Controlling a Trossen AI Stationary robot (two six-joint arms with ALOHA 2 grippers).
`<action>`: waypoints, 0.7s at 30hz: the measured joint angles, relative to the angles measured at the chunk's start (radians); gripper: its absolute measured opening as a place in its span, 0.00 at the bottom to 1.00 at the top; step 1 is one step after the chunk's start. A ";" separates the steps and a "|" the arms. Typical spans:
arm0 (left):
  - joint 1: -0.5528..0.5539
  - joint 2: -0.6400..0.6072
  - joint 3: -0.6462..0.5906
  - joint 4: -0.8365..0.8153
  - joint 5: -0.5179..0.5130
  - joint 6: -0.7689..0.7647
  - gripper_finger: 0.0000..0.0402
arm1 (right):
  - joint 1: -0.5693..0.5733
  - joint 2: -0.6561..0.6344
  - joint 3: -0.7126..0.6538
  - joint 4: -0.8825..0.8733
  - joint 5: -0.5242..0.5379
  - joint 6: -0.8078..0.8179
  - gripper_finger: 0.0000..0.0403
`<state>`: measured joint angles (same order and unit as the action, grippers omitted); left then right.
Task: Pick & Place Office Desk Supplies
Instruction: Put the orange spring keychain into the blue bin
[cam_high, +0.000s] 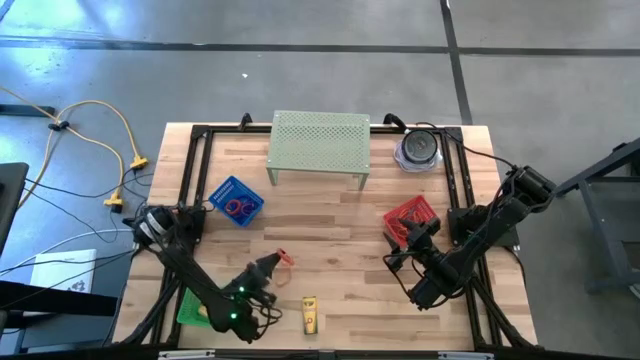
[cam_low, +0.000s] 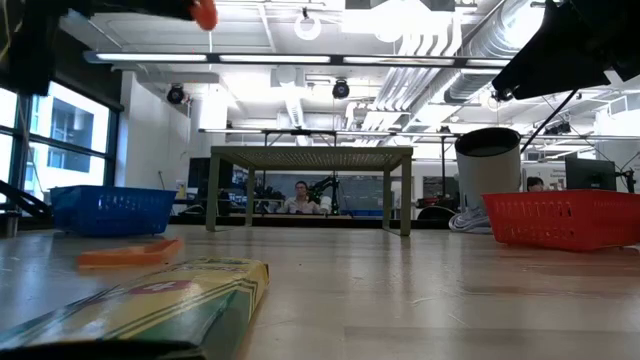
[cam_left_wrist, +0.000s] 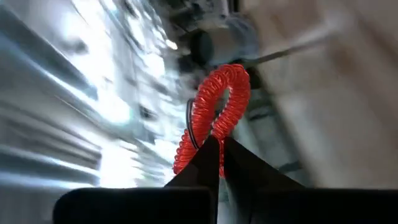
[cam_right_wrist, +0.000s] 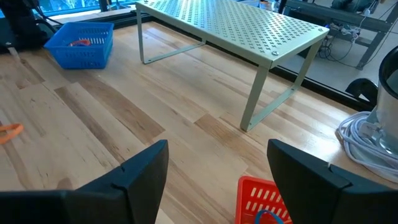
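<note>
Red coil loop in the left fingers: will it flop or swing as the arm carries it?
Probably. The red coil loop looks springy, pinched only at one edge by the left gripper, so it likely bounces. It seems light; the thin coils might slip.

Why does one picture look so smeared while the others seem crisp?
Left wrist view: the background is streaked with motion blur, only the red coiled loop in the left gripper stays sharp. Low view: the nearby yellow box is out of focus. Right wrist view: the pale green stand is crisp.
</note>
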<state>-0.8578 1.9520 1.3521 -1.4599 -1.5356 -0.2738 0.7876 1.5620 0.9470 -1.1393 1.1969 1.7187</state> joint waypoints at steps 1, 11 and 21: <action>0.009 -0.020 0.000 -0.010 0.049 -0.085 0.01 | 0.000 0.000 0.000 0.000 0.000 0.000 0.65; 0.219 -0.313 -0.009 -0.113 0.705 -0.644 0.00 | 0.000 0.000 0.000 0.005 -0.007 -0.004 0.65; 0.360 -0.643 -0.135 -0.111 0.905 -0.713 0.00 | 0.000 0.000 0.000 0.101 -0.015 -0.154 0.65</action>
<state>-0.4975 1.3091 1.2171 -1.5705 -0.6307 -0.9870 0.7872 1.5616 0.9470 -1.0381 1.1816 1.5646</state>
